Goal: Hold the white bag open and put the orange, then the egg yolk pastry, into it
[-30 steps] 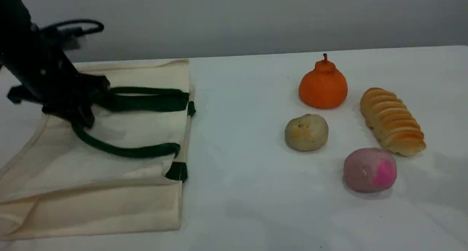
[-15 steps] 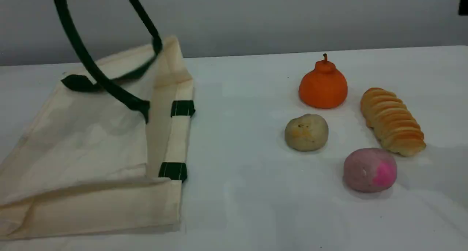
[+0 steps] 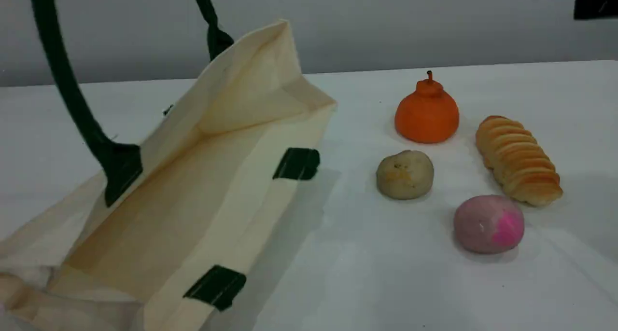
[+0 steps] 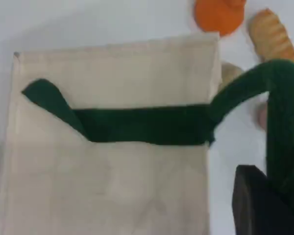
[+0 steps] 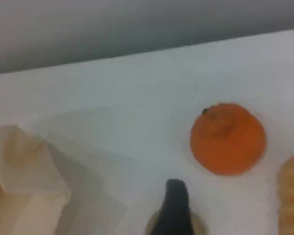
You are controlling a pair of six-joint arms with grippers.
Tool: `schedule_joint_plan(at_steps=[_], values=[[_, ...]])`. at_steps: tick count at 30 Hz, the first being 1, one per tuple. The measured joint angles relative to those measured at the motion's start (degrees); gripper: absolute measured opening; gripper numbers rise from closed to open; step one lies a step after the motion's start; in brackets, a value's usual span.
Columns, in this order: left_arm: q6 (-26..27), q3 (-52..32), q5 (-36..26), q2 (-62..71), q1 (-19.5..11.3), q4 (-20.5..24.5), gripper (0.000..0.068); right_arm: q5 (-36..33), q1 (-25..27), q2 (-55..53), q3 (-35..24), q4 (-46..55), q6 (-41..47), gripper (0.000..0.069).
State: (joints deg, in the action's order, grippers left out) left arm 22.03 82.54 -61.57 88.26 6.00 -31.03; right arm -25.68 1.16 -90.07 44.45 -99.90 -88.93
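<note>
My left gripper (image 4: 264, 203) is shut tight on the green handle (image 3: 63, 89) and holds it up high. That makes the bag (image 3: 241, 94) stand open at the left side of the table (image 3: 367, 273), with its mouth facing the food. The bag is soft cloth, so I think it would flop shut if I let the handle go.

My right gripper (image 5: 175, 205) has its jaws wide apart with nothing in them. It hangs above the food.

The orange (image 3: 427, 114) sits on the right half of the table, toward the far edge, well apart from the bag. It looks round and firm, so I think it could roll. I would take it by its fat middle, one finger on each side, not by the little knob on top.

The pastry (image 3: 404, 174) lies near the orange, closer to the front edge. It looks soft and crumbly, so I would squeeze it only a little.
</note>
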Motion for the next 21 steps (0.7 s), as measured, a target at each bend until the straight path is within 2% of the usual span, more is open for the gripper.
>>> schedule_joint_plan(at_steps=[6, 13, 17, 19, 21], values=[[-1.1, 4.8, -3.1, -0.5, 0.0, -0.4, 0.0065, -0.8, 0.0, -4.0, 1.5, 0.0, -0.1, 0.0559], [-1.8, 8.6, -2.9, -0.2, 0.0, -1.3, 0.0065, -5.2, 0.0, -9.1, 4.6, 0.0, -0.1, 0.0559], [-1.5, 8.6, -3.0, 1.4, 1.7, -1.8, 0.0065, -5.0, -0.1, -11.0, 6.3, 0.0, -0.7, 0.0559], [-1.0, 8.7, -3.1, 1.9, 2.7, -1.0, 0.0065, -5.0, -0.1, -12.1, 7.5, 0.0, -1.1, 0.0559], [-2.1, 9.4, -3.3, 1.9, 2.8, 1.8, 0.0065, -4.9, -0.1, -13.2, 8.4, 0.0, -1.1, 0.0559]])
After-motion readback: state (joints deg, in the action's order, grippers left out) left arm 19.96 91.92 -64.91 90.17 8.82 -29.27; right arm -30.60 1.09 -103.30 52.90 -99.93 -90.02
